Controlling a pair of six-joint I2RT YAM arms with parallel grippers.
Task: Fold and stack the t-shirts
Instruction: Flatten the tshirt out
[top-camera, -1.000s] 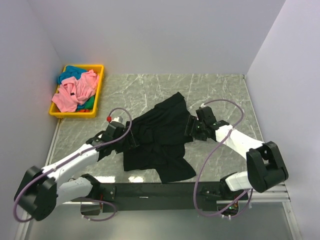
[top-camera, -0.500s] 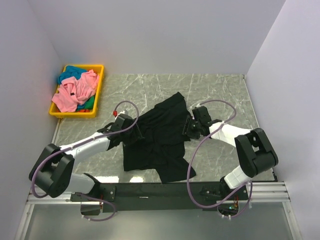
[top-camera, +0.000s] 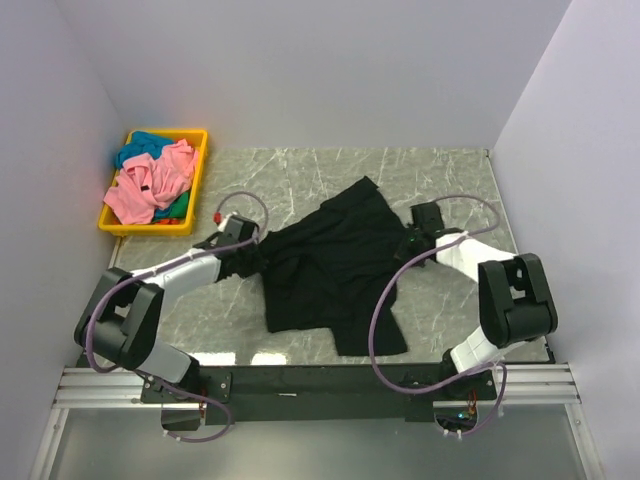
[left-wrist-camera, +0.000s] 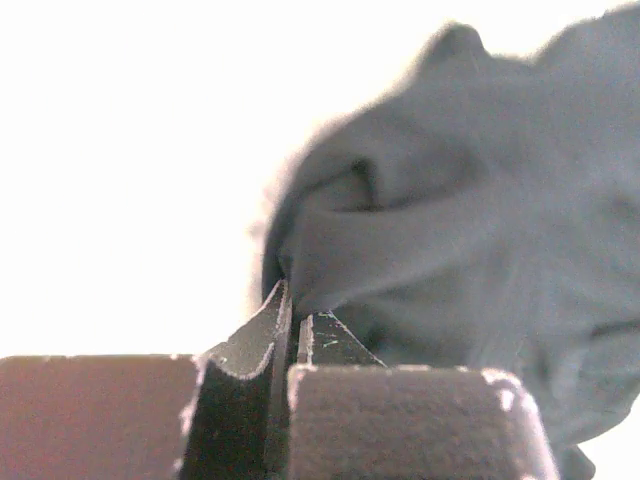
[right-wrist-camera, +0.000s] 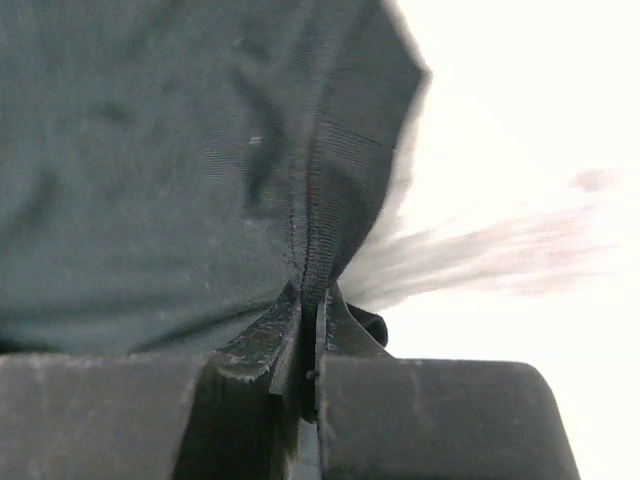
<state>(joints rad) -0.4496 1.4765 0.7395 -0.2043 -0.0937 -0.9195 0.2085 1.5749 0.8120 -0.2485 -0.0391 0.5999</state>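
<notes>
A large black t-shirt (top-camera: 335, 265) lies crumpled on the marble table. My left gripper (top-camera: 256, 256) is shut on its left edge, and the left wrist view shows a fold of black cloth (left-wrist-camera: 400, 250) pinched between the jaws (left-wrist-camera: 297, 305). On the opposite side my right gripper (top-camera: 407, 243) is shut on the shirt's right edge, where a ribbed hem (right-wrist-camera: 330, 190) runs into the closed jaws (right-wrist-camera: 312, 300). Pink (top-camera: 150, 185) and teal (top-camera: 145, 143) t-shirts are heaped in the yellow bin.
The yellow bin (top-camera: 198, 178) stands at the table's back left corner by the wall. Grey marble tabletop (top-camera: 440, 180) shows around the shirt. Walls close in at the left, back and right. A black rail (top-camera: 300, 380) runs along the near edge.
Both grippers have shut on the black shirt's edges. The two arms have moved apart and toward the back, spreading the shirt wider and pulling it slightly right.
</notes>
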